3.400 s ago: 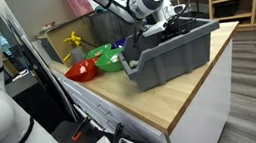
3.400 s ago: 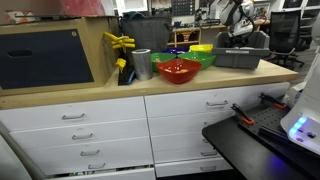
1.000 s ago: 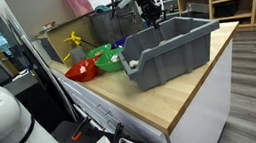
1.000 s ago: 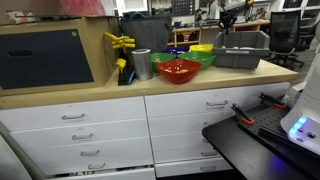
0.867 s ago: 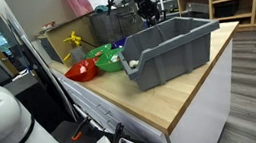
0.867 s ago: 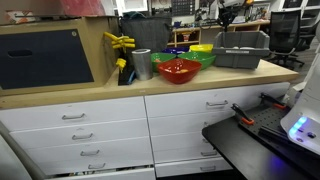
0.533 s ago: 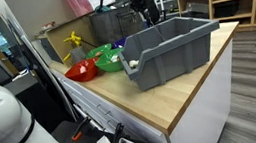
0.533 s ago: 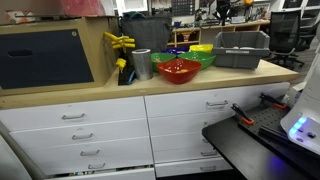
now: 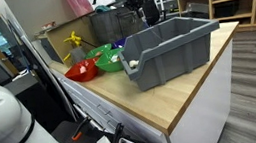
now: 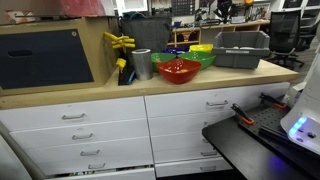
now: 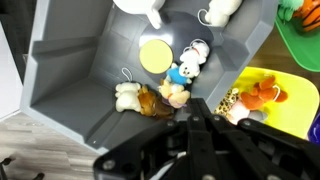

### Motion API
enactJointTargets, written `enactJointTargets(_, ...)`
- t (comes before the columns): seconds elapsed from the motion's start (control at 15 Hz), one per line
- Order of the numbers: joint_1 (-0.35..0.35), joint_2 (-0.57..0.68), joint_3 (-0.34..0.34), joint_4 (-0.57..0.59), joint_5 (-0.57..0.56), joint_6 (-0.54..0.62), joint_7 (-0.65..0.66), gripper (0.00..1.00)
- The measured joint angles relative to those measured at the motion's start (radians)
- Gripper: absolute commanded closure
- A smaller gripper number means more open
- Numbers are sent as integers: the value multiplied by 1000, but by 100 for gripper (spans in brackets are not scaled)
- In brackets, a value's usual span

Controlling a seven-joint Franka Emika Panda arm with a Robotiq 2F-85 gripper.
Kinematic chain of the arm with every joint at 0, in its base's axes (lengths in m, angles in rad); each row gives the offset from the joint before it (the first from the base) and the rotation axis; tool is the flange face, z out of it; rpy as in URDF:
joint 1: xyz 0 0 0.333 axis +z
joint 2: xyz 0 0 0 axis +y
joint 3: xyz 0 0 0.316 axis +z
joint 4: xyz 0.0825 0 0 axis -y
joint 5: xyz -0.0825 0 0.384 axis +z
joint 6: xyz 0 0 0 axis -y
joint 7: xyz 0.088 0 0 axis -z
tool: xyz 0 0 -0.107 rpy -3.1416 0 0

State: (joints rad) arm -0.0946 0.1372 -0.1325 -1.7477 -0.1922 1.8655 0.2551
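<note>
The tool (image 9: 149,16) now hangs above the far rim of the grey bin (image 9: 170,47). A few seconds ago it was down inside the bin, and over the last second it has climbed steadily and drifted toward the bowls. Its fingers are pressed fully together. Neither the wrist view nor the exterior views show anything pinched between them, so the lift looks like it came away empty, though the dark fingertips (image 11: 195,118) hide any small thing that might be there.

In the wrist view the bin's floor lies open below. A brown plush toy (image 11: 152,102) sits nearest, at about ten o'clock from the fingertips and touching a white plush (image 11: 127,97) beside it. A blue-and-white plush (image 11: 183,72) lies at twelve o'clock, with a yellow disc (image 11: 154,55) just past it at eleven. Outside the bin wall, at two o'clock, a yellow bowl (image 11: 285,85) holds a spotted orange toy (image 11: 250,97).

The toys appear undisturbed in the bin. The bin stands on the wooden surface (image 9: 173,101) beside a green bowl (image 9: 109,60) and a red bowl (image 9: 81,70).
</note>
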Motion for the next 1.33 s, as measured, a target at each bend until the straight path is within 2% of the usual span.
enactJointTargets(0.6, -2, -16, 4, -6, 0, -414, -229, 100)
enactJointTargets(0.67, -2, -16, 6, -7, -1, -450, -243, 74)
enactJointTargets(0.73, -2, -16, 9, -9, -3, -481, -253, 73)
enactJointTargets(0.87, -2, -16, 16, -19, -21, -512, -255, 60)
enactJointTargets(1.07, 0, -15, 23, -36, -62, -492, -255, 37)
enactJointTargets(1.33, -2, -15, 22, -69, -121, -283, -227, 7)
